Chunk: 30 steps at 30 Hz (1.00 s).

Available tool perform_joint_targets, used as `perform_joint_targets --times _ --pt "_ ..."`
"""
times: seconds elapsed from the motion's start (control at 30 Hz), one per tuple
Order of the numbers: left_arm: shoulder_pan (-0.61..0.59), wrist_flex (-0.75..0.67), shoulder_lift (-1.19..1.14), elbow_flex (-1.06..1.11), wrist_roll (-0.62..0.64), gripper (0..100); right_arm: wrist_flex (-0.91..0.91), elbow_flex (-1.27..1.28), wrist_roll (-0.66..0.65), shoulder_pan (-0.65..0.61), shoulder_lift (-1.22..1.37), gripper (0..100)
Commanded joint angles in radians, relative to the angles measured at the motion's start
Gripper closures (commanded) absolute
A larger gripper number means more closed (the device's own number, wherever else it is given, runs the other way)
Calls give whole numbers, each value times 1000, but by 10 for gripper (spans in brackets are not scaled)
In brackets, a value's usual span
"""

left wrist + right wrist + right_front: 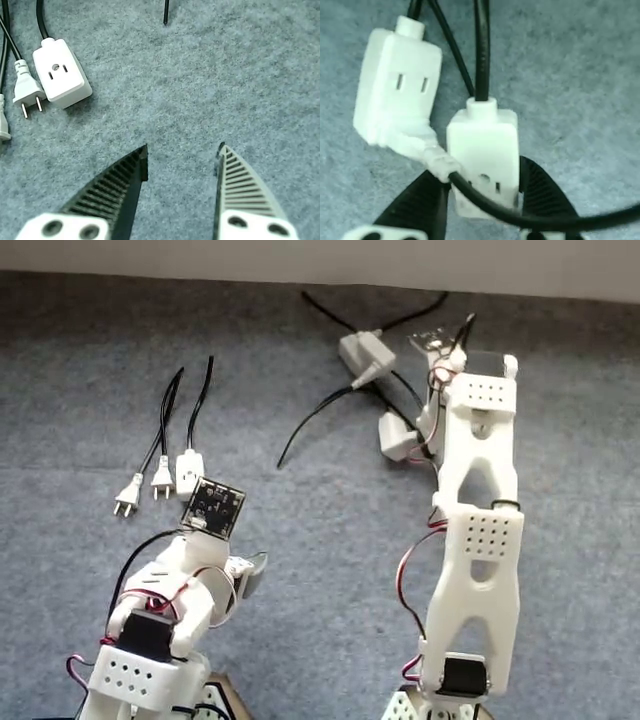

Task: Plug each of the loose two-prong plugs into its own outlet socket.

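Two-prong plugs and outlet sockets on a grey carpet (330, 570). High view: the outer plug (127, 498) and the inner plug (161, 478), both white on black leads, lie loose side by side at the left, prongs toward the arms. The near socket (189, 470), a white block, lies just beside the inner plug. The left arm (165, 620) is folded low, its circuit board (215, 505) just short of the near socket; print on the board is too small to read. The right arm (480, 540) is stretched far across the table and ends at the held socket (398, 435). Beyond that lies the far socket (356, 346), with a third plug (378, 368) against its end. Left wrist view: the left gripper (184, 147) hovers above bare carpet, jaws partly open with nothing between them. The near socket (62, 75) shows two slots and a round hole on its face, and the inner plug (29, 89) lies close at its side, both prongs bare. Right wrist view: the right gripper (484, 187) is clamped on the held socket (482, 135), with a black finger (427, 200) on each flank. The far socket (397, 85) lies just beside it and shows two slots. The third plug (417, 140) is pressed to its end; whether the prongs are fully in cannot be told. Its black cord (520, 217) crosses in front of the held socket.
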<state>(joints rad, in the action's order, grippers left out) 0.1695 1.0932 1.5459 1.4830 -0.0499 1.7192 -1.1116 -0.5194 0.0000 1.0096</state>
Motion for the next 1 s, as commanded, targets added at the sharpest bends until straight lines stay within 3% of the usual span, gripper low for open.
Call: perform_joint_targets --times 0.0,0.27,0.47,0.67,0.97 --pt "19 -23 5 -4 9 772 48 42 -55 67 -28 904" --pt "19 -23 5 -4 9 772 47 82 -199 298 -119 904" --pt "19 -23 5 -4 9 772 47 275 -311 338 -300 904" --pt "19 -23 5 -4 9 772 47 754 -388 268 -544 904" --pt "19 -23 5 -4 9 773 39 1282 -405 8 -817 904"
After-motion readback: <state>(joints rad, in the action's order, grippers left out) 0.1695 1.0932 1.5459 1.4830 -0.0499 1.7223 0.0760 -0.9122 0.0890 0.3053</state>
